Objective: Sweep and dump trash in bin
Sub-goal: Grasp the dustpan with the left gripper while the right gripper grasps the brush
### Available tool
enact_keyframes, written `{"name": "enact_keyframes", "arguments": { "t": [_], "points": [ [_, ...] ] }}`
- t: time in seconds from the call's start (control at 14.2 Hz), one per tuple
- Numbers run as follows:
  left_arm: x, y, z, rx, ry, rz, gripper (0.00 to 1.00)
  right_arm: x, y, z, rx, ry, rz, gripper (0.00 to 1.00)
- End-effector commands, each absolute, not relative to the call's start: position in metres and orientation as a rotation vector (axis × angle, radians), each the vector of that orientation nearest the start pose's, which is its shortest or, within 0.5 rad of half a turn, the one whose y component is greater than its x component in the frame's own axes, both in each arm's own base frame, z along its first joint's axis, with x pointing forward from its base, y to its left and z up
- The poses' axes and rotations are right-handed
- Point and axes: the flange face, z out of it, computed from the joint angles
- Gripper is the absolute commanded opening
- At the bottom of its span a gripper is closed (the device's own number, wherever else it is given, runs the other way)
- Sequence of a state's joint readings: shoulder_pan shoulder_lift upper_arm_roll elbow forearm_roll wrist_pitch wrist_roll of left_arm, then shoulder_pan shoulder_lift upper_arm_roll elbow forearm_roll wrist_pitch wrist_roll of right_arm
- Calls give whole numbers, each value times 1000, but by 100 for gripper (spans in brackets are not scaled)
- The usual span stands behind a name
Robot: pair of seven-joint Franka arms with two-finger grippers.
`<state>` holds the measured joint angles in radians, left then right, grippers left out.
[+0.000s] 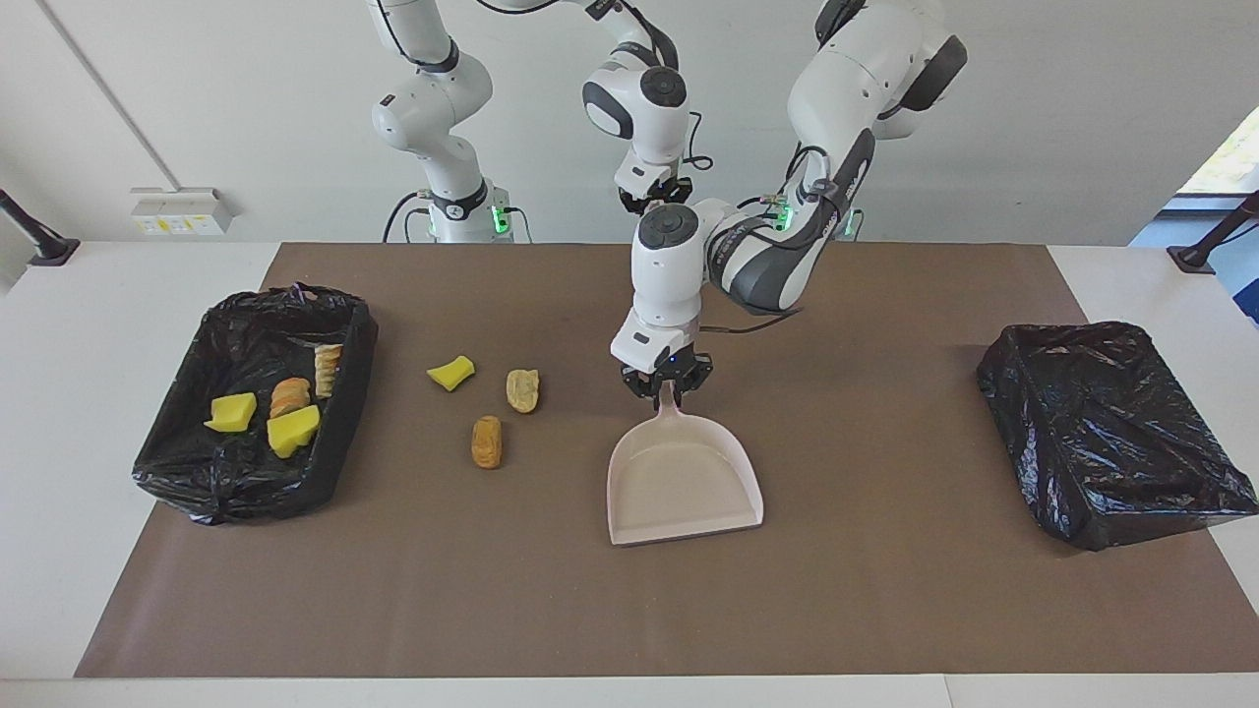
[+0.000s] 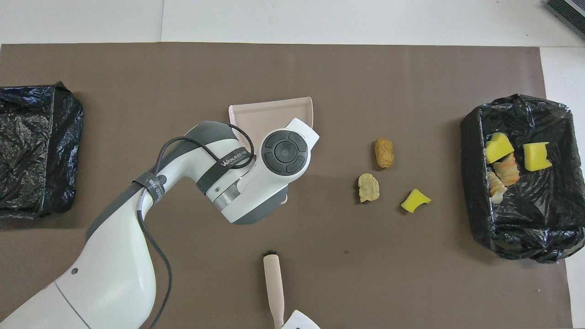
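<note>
A pale pink dustpan [image 1: 686,484] [image 2: 274,114] lies mid-mat, its mouth turned away from the robots. My left gripper [image 1: 668,385] is shut on its handle; from overhead the wrist hides the grip. Three scraps of trash lie on the mat toward the right arm's end: a yellow sponge chunk [image 1: 451,373] [image 2: 415,200], a tan piece [image 1: 522,389] [image 2: 368,187] and an orange-brown piece [image 1: 486,442] [image 2: 384,152]. My right gripper [image 1: 654,204] hangs near the robots' edge of the mat, shut on a pink brush handle [image 2: 273,283].
A black-lined bin [image 1: 356,364] [image 2: 475,183] at the right arm's end holds several scraps, yellow chunks [image 1: 293,430] among them. A second black-lined bin [image 1: 1111,433] [image 2: 32,146] stands at the left arm's end. A brown mat [image 1: 885,590] covers the table.
</note>
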<state>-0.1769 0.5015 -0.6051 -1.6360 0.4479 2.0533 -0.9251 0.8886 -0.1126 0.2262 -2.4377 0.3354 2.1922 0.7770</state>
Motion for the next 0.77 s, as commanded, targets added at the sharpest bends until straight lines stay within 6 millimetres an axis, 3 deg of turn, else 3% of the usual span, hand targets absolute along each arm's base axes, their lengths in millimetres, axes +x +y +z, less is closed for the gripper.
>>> {"name": "enact_keyframes", "arguments": {
  "t": [0.0,0.14,0.35,0.49,0.7],
  "points": [
    [519,-390,413,-2941,324,-152,0,199,421,340,-3059,-127,422,0],
    [515,-376,425,-2833,627,-73,0,205,417,351,-3064,-99,443,0],
    [509,-364,432,-2664,1065,-11,0,231,394,394,-3093,-57,507,0],
    [508,-358,428,-2556,1325,47,0,250,365,417,-3118,-4,485,0],
    [507,-361,418,-2432,1706,116,0,272,325,432,-3189,22,506,0]
  ]
}}
